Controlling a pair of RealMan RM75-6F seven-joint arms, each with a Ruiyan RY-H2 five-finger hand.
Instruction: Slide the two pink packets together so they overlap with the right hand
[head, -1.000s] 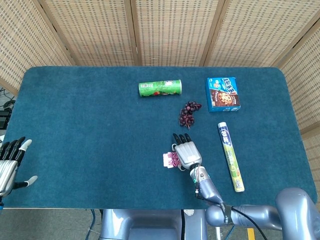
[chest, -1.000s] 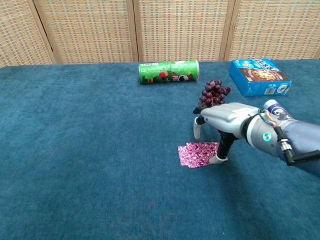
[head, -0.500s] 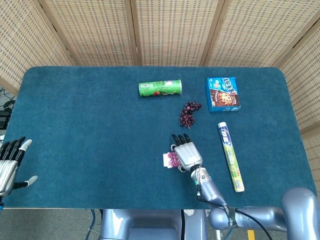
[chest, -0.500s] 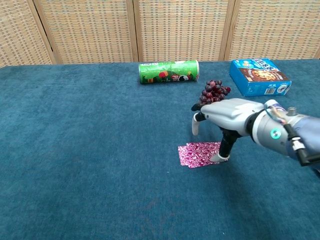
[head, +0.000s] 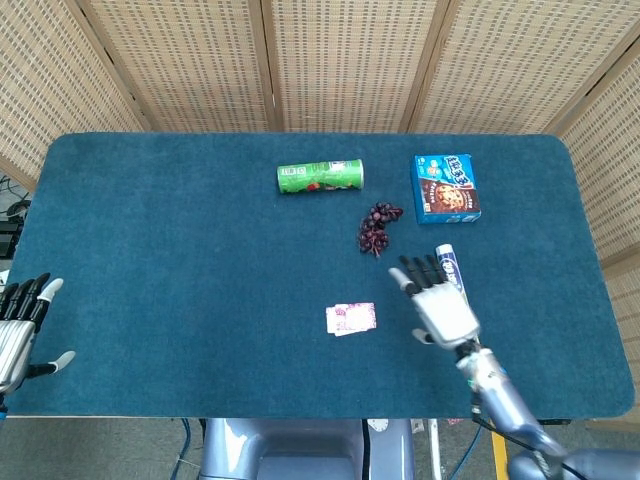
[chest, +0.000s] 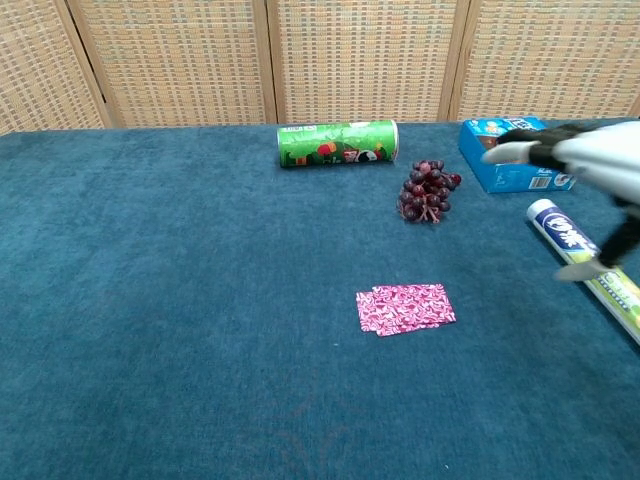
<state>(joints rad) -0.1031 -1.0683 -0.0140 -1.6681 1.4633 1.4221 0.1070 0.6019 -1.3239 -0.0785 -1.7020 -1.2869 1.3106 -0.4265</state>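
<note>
the two pink packets (head: 350, 319) (chest: 405, 307) lie flat on the blue table (head: 170, 270), overlapping into one patch, near the table's middle and a little toward its front edge. nothing touches them.

the right hand (head: 434, 299) (chest: 580, 165) hangs in the air at about 3 o'clock from the packets, well apart from them. its fingers are spread wide and point toward 12 o'clock, and it holds nothing. in the head view it sits over the long wrapped roll (head: 462, 313) (chest: 585, 265), partly covering it.

the left hand (head: 22, 325) shows only in the head view, at the far 9 o'clock edge of the table near the front corner. its fingers are extended and apart, with nothing in them.

at 12 o'clock from the packets lies a bunch of dark grapes (head: 376, 229) (chest: 428, 190). further toward 12 o'clock a green can (head: 320, 176) (chest: 338, 143) lies on its side. a blue cookie box (head: 446, 188) (chest: 515, 155) sits at about 1 o'clock from the packets, beyond the roll. woven screens (head: 330, 60) stand behind the table.
</note>
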